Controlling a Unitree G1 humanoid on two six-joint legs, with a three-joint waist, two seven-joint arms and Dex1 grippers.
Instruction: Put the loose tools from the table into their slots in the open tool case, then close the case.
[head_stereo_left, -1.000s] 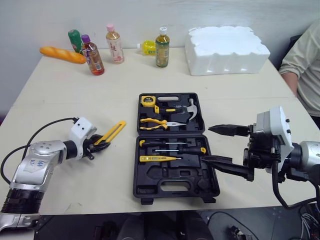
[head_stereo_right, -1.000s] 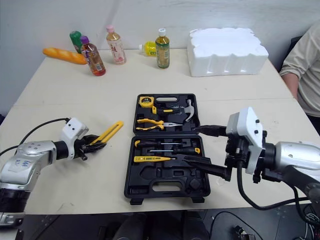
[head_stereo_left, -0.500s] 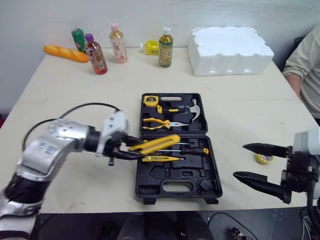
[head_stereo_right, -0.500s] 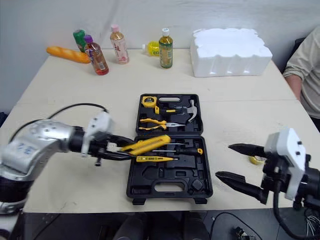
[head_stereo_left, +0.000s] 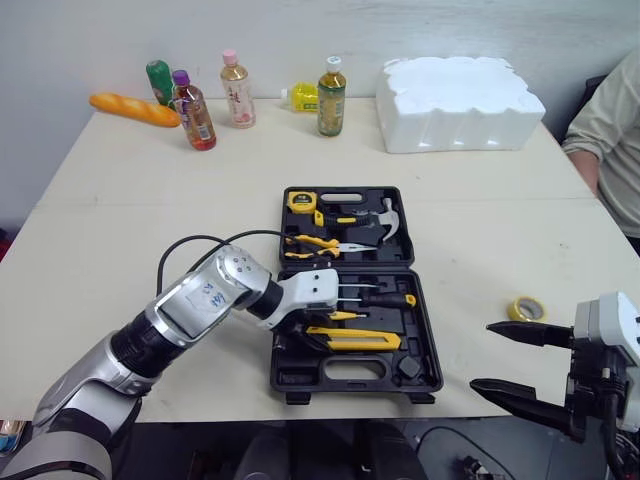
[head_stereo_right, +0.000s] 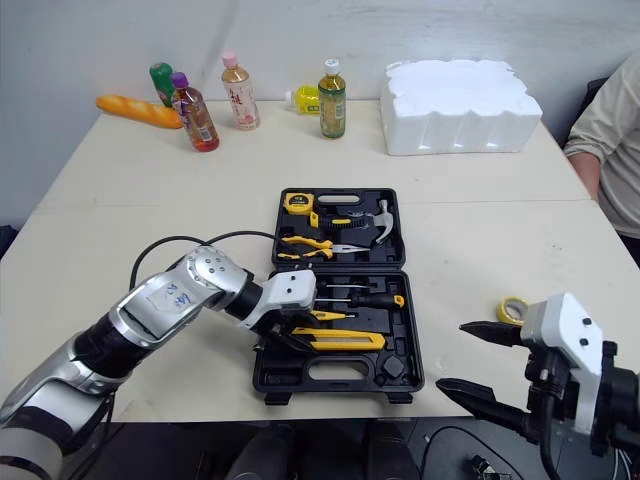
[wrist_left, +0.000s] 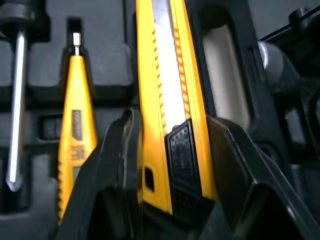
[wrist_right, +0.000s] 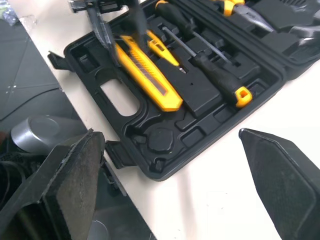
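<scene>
inside the left claw (wrist_left: 172, 122), clamped on its long edges, sits the yellow box cutter (head_stereo_left: 355, 339), down in the tool case (head_stereo_left: 418, 330) right beneath it; looks light, stiff and slick, so grip by the black slider (wrist_left: 182, 150).

Bread loaf (head_stereo_left: 130, 109), 4 drink bottles (head_stereo_left: 330, 95), white foam block (head_stereo_left: 460, 101) in a far row, person's sleeve (head_stereo_left: 612, 115) at right

3 upright bottles (head_stereo_left: 156, 80) (head_stereo_left: 193, 112) (head_stereo_left: 237, 90) (head_stereo_left: 329, 97), 1 baguette (head_stereo_left: 133, 109), 1 foam block (head_stereo_left: 460, 100), 1 tool case (head_stereo_left: 420, 345), 1 tape roll (head_stereo_left: 527, 308)
</scene>
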